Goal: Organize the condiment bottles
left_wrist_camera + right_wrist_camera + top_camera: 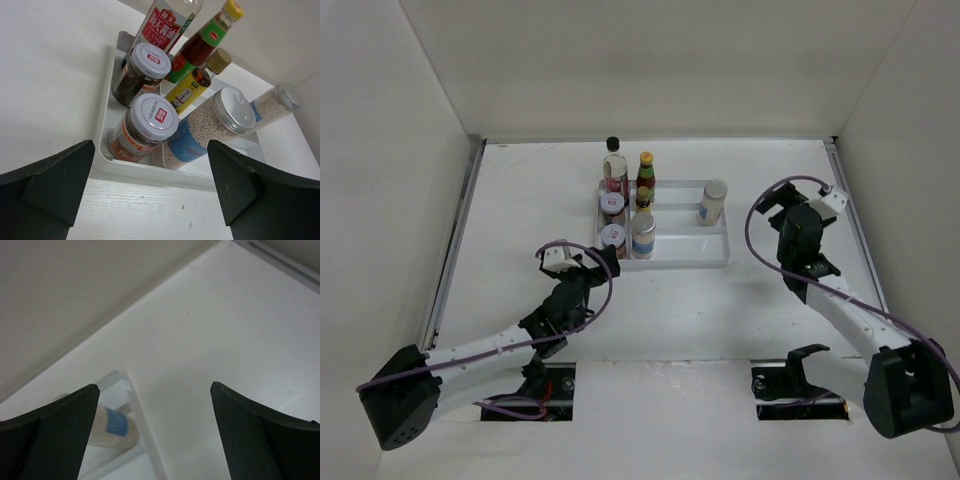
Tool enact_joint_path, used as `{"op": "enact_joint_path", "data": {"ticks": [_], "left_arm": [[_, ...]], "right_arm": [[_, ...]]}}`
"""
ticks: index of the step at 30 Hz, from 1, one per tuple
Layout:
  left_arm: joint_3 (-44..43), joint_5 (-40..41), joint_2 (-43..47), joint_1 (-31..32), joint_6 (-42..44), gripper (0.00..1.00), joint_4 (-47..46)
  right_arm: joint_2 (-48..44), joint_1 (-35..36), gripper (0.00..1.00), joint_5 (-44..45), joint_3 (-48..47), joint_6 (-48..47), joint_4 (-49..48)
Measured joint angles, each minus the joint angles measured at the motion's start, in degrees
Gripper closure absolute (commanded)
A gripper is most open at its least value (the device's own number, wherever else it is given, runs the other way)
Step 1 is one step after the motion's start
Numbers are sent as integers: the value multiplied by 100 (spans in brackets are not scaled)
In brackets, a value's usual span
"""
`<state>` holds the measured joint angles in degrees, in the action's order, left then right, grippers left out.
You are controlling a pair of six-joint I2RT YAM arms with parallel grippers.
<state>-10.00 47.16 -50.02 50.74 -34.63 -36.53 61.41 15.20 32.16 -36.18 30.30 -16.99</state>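
Left wrist cam: clear bottle (pixel 167 22) is running off the top edge, neck & cap out of frame. The yellow cap of the red-sauce bottle (pixel 202 45) is clipping the same edge. Left fingers (pixel 47 192) are being cut by the bottom & side edges. Front jar (pixel 145 127) is hiding a bit of the rear jar's (pixel 142 72) lower half. The small amber bottle's (pixel 192 90) base is sitting hidden btwn jar & near shaker (pixel 212 122).

Right wrist cam: far shaker (pixel 116 426) is showing blurred, its top behind one of the right fingers (pixel 50 440), its base in view inside the tray wall (pixel 142 425).

Top cam: labels are reading too small to make out.
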Motion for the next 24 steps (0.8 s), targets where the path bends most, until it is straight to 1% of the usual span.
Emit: {"op": "enact_joint_path", "data": {"ticks": [2, 5, 9, 11, 15, 18, 24], "left_arm": [[-94, 105, 164, 70, 46, 0, 302], [-367, 363, 520, 28, 186, 0, 1045], [-1086, 791, 765, -284, 326, 0, 2205], [-1401, 964, 787, -348, 339, 0, 2621], [-1716, 1056, 603, -341, 334, 0, 3139], [-1884, 1027, 323, -249, 341, 0, 3440], [-2404, 979, 129, -81, 417, 0, 3788]], "right_arm": [[87, -214, 0, -39, 472, 299, -28], [310, -297, 0, -116, 973, 664, -42], [437, -313, 0, -221, 1331, 986, -310], [455, -350, 0, -337, 1392, 1110, -463], [479, -466, 0, -448, 1478, 1259, -824], [671, -673, 0, -551, 1504, 1379, -1034], [1045, -942, 0, -1045, 1504, 1604, -1071]]}}
